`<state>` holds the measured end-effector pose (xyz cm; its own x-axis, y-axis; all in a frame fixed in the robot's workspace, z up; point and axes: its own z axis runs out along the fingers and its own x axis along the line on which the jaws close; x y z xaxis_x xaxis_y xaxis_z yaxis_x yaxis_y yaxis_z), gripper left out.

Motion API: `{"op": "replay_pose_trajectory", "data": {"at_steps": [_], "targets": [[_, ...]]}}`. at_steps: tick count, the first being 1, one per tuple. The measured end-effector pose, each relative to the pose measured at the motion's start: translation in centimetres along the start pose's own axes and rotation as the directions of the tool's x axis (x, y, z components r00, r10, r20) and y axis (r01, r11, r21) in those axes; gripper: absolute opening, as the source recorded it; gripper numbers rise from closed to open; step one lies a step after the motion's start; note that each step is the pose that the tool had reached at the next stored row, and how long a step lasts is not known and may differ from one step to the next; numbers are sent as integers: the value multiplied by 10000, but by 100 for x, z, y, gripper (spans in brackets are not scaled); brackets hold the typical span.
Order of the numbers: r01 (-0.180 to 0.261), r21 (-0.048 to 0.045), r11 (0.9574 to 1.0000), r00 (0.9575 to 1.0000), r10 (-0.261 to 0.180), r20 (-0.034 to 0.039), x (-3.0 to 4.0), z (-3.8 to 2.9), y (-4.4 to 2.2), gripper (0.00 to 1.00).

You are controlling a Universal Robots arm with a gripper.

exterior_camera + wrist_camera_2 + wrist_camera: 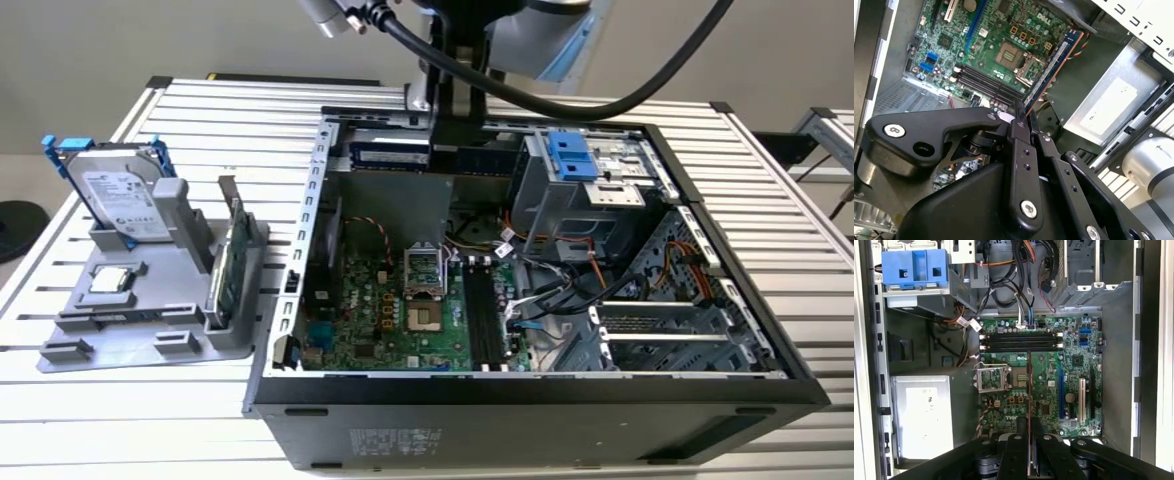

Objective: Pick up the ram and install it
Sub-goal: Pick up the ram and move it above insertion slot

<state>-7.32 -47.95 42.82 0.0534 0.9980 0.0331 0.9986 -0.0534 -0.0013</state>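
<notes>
White label on hard drive (120, 195): print too small to read. Sticker on power supply (921, 415): illegible. Sticker on case (534, 420) front: illegible. Motherboard (979, 37): white maker's logo (1046, 19). On ram (1054, 65): nothing legible.

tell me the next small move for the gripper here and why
Probably turn the wrist so the ram runs along the memory slots. The gripper is shut on it above the motherboard, and in the first wrist view the stick lies crosswise to those slots.
</notes>
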Motion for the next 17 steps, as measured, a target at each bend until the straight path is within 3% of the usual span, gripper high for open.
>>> {"op": "replay_pose_trajectory", "data": {"at_steps": [17], "targets": [[42, 1, 10000, 10000, -42, 0, 81, 44, 97, 0]]}}
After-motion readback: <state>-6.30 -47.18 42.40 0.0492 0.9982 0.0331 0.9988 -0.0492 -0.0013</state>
